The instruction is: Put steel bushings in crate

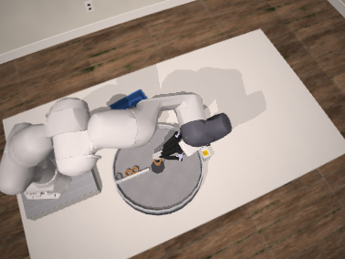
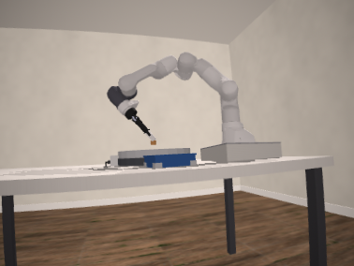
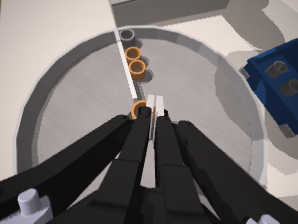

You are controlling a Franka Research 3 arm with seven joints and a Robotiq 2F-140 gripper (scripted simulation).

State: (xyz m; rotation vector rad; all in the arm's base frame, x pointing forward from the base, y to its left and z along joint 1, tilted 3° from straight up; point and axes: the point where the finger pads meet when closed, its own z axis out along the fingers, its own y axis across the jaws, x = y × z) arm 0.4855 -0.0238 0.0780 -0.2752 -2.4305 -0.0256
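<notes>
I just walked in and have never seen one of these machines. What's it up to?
A white robot arm is sorting small metal rings on a round grey turning table. Its black fingers are pinched shut on the wall of an orange ring, held up above the table. Two more orange rings and one grey ring sit along a white divider on the table. The blue crate beside it already has two grey rings inside.
</notes>
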